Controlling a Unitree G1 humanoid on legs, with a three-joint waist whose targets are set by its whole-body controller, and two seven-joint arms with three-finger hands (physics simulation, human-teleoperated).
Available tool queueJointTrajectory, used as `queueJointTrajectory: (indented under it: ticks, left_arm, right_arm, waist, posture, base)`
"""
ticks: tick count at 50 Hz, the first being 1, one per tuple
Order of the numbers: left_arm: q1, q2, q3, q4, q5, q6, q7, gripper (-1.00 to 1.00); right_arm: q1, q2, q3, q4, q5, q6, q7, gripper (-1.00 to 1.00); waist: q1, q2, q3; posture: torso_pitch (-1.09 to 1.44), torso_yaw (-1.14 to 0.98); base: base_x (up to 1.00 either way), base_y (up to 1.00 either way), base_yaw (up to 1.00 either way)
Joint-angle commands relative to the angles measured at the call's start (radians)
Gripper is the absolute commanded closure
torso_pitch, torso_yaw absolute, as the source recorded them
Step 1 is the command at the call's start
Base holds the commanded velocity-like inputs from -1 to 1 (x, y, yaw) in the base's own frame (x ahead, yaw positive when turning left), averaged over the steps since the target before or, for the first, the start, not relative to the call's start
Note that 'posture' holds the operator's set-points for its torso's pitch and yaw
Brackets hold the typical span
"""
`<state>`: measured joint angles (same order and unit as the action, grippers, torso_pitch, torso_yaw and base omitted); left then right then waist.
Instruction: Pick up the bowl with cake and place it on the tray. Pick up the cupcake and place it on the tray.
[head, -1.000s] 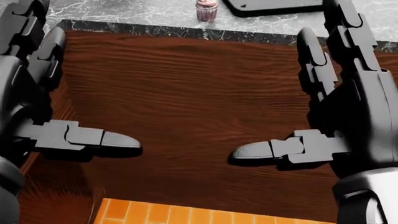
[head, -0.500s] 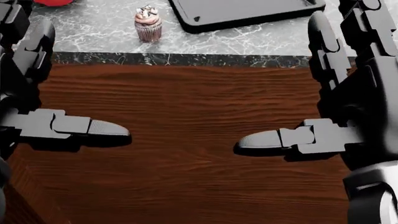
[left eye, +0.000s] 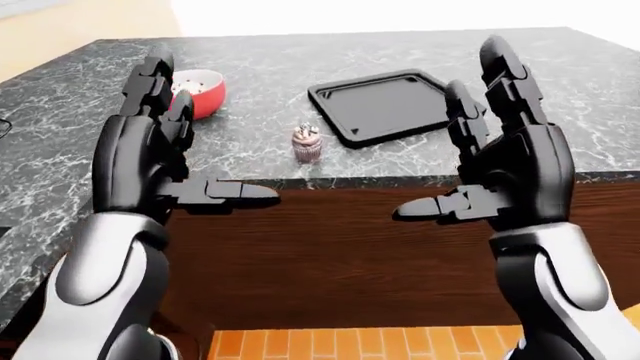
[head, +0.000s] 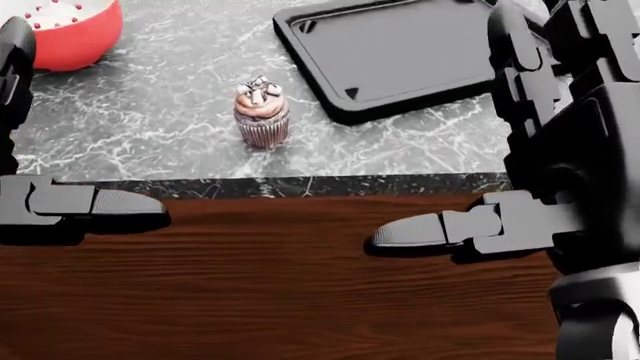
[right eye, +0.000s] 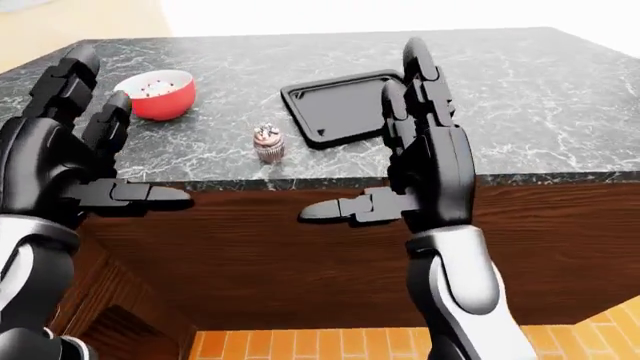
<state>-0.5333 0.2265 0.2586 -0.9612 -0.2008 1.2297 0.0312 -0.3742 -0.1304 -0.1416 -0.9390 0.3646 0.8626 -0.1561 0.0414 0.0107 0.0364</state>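
The counter (left eye: 560, 97) is dark grey marble veined with white, with a darker, near-black edge. Its side panel (left eye: 350, 255) is deep reddish-brown wood with wavy horizontal grain. The floor (left eye: 350, 343) shows orange tiles in a brick pattern. The bowl (right eye: 160, 95) is bright red, with a white filling dotted red. The tray (left eye: 385, 106) is plain matte black. The cupcake (head: 262, 112) has a ribbed brownish-purple wrapper, pinkish-brown frosting and a white topping with dark marks. The left hand (left eye: 150, 154) and right hand (left eye: 510, 161) are black; the forearms are light grey. The wall at the top left of the eye views is tan.
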Motion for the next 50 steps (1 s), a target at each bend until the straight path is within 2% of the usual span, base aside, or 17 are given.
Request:
queueJointTrajectory:
  ticks: [1, 4, 5, 11, 14, 15, 17, 23, 24, 25, 26, 29, 32, 33, 35, 40, 50]
  left_arm:
    - [-0.012, 0.005, 0.0, 0.002, -0.01, -0.021, 0.007, -1.0]
    - [-0.007, 0.01, 0.006, 0.004, -0.02, -0.027, 0.01, -1.0]
    - [-0.007, 0.012, 0.01, 0.001, -0.025, -0.024, 0.011, -1.0]
    - [-0.022, 0.026, 0.024, -0.005, -0.052, -0.006, 0.026, -1.0]
    - [-0.025, 0.032, 0.028, -0.002, -0.065, -0.006, 0.036, -1.0]
    - [-0.028, 0.033, 0.029, -0.003, -0.07, -0.002, 0.039, -1.0]
    - [-0.032, 0.037, 0.031, -0.002, -0.078, 0.0, 0.044, -1.0]
    - [-0.017, 0.042, 0.029, 0.003, -0.09, -0.019, 0.055, -1.0]
    - [-0.018, 0.042, 0.03, 0.0, -0.093, -0.014, 0.057, -1.0]
    - [-0.019, 0.043, 0.031, 0.0, -0.095, -0.013, 0.059, -1.0]
    - [-0.016, 0.044, 0.031, 0.002, -0.097, -0.017, 0.059, -1.0]
    - [-0.012, 0.046, 0.03, 0.003, -0.1, -0.02, 0.063, -1.0]
    - [-0.012, 0.046, 0.022, 0.005, -0.1, -0.024, 0.068, -1.0]
    - [-0.012, 0.046, 0.019, 0.008, -0.1, -0.027, 0.068, -1.0]
    - [-0.015, 0.046, 0.017, 0.006, -0.1, -0.022, 0.07, -1.0]
    - [-0.012, 0.046, 0.016, 0.011, -0.098, -0.03, 0.068, -1.0]
    - [-0.018, 0.046, 0.008, 0.013, -0.095, -0.027, 0.069, -1.0]
  right_arm:
    - [-0.012, -0.004, -0.001, 0.001, -0.004, -0.027, 0.003, -1.0]
    - [-0.011, -0.002, 0.002, -0.005, -0.005, -0.022, 0.0, -1.0]
    - [-0.012, -0.001, 0.003, -0.007, -0.004, -0.021, 0.0, -1.0]
    - [-0.016, 0.0, 0.005, -0.002, -0.009, -0.025, 0.001, -1.0]
    - [-0.027, 0.005, 0.0, -0.01, 0.005, -0.01, -0.007, -1.0]
    - [-0.026, 0.004, 0.001, -0.008, 0.005, -0.016, -0.007, -1.0]
    - [-0.022, 0.0, 0.009, -0.003, -0.002, -0.028, -0.005, -1.0]
    - [-0.007, 0.009, 0.004, 0.004, 0.0, -0.039, 0.006, -1.0]
    - [-0.006, 0.009, 0.005, 0.004, 0.0, -0.041, 0.005, -1.0]
    - [-0.003, 0.01, 0.005, 0.006, 0.001, -0.046, 0.004, -1.0]
    - [-0.003, 0.01, 0.007, 0.004, 0.002, -0.046, 0.004, -1.0]
    - [0.0, 0.011, 0.003, 0.003, 0.009, -0.05, 0.001, -1.0]
    - [0.005, 0.006, -0.005, 0.01, 0.01, -0.061, -0.001, -1.0]
    - [0.004, 0.005, -0.012, 0.009, 0.016, -0.06, -0.002, -1.0]
    - [0.005, 0.001, -0.014, 0.008, 0.018, -0.062, -0.006, -1.0]
    - [0.01, -0.001, -0.018, 0.015, 0.024, -0.078, -0.009, -1.0]
    - [0.012, -0.007, -0.018, 0.01, 0.03, -0.077, -0.017, -1.0]
  waist:
    - [-0.006, -0.002, -0.001]
    - [-0.017, -0.056, -0.015]
    - [-0.021, -0.061, -0.037]
    - [-0.043, -0.058, -0.031]
    - [-0.056, 0.023, -0.003]
    - [-0.055, 0.082, -0.012]
    - [-0.047, 0.045, 0.008]
    - [-0.037, -0.025, -0.02]
    - [-0.034, -0.084, -0.02]
    - [-0.019, -0.084, 0.005]
    - [-0.026, -0.049, -0.003]
    - [-0.032, -0.011, -0.018]
    - [-0.06, 0.071, -0.024]
    - [-0.041, -0.006, -0.005]
    - [-0.042, 0.016, -0.011]
    - [-0.042, -0.039, 0.005]
    - [-0.039, -0.009, -0.021]
  posture:
    - [0.0, 0.0]
    - [0.0, 0.0]
    - [0.0, 0.0]
    - [0.0, 0.0]
    - [0.0, 0.0]
    - [0.0, 0.0]
    - [0.0, 0.0]
    - [0.0, 0.0]
    - [0.0, 0.0]
    - [0.0, 0.0]
    - [0.0, 0.0]
    - [0.0, 0.0]
    - [0.0, 0.0]
    - [0.0, 0.0]
    - [0.0, 0.0]
    - [0.0, 0.0]
    - [0.0, 0.0]
  base:
    - [-0.02, 0.55, 0.0]
    - [-0.02, 0.56, 0.0]
    - [-0.02, 0.56, 0.0]
    - [-0.03, 0.53, 0.0]
    - [0.0, 0.04, 0.0]
    - [0.0, 0.0, 0.0]
    - [0.0, 0.0, 0.0]
    - [0.0, 0.06, 0.0]
    - [0.0, 0.62, 0.0]
    - [0.0, 0.0, 0.63]
    - [0.0, 0.0, 0.76]
    - [0.0, 0.0, 0.77]
    - [0.0, 0.13, 0.51]
    - [0.0, 0.0, 0.0]
    - [0.0, 0.0, 0.0]
    - [0.0, 0.0, 0.0]
    - [0.0, 0.0, 0.0]
